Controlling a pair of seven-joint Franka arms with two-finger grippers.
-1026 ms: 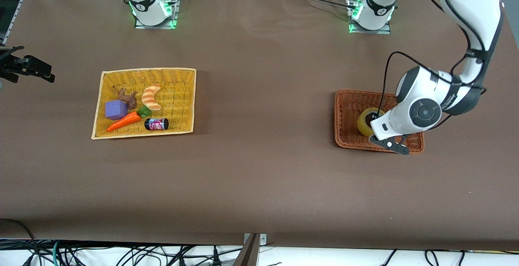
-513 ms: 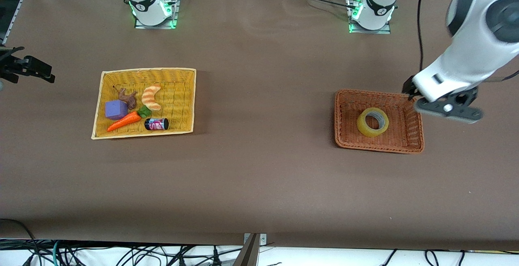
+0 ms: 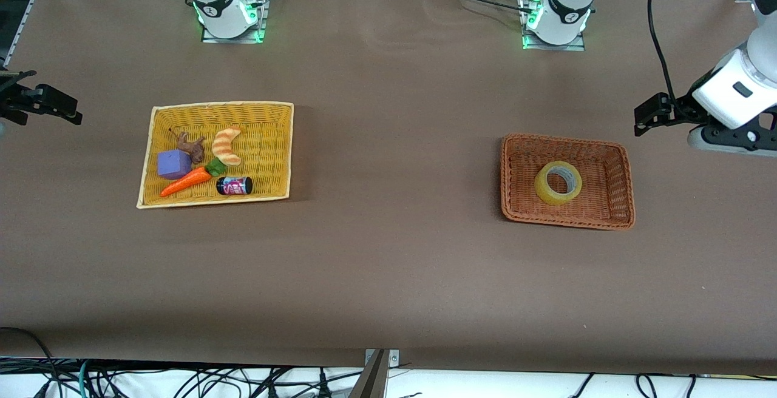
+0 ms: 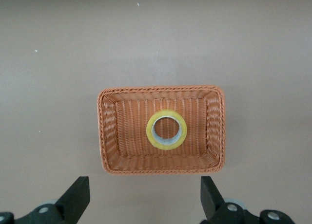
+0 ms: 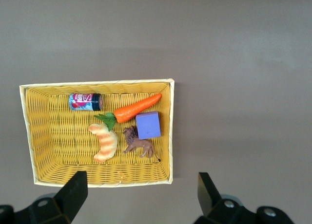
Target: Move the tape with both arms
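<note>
The tape (image 3: pixel 558 182), a yellowish roll with a grey-white core, lies flat in the middle of the brown wicker basket (image 3: pixel 513 179) toward the left arm's end of the table. It also shows in the left wrist view (image 4: pixel 167 130), in the same basket (image 4: pixel 109 131). My left gripper (image 3: pixel 649 114) is up in the air high above that basket, open and empty (image 4: pixel 144 200). My right gripper (image 3: pixel 45 104) waits over the right arm's end of the table, open and empty (image 5: pixel 141 192).
A yellow wicker basket (image 3: pixel 267 120) toward the right arm's end holds a croissant toy (image 3: pixel 227 145), a carrot (image 3: pixel 185 182), a purple cube (image 3: pixel 174 164), a brown animal figure (image 3: pixel 193 146) and a small can (image 3: pixel 234 185). Bare brown table lies between the baskets.
My left gripper has risen off the tape in the brown basket and gone almost straight up. The tape stays in the basket. The right arm has not moved.
</note>
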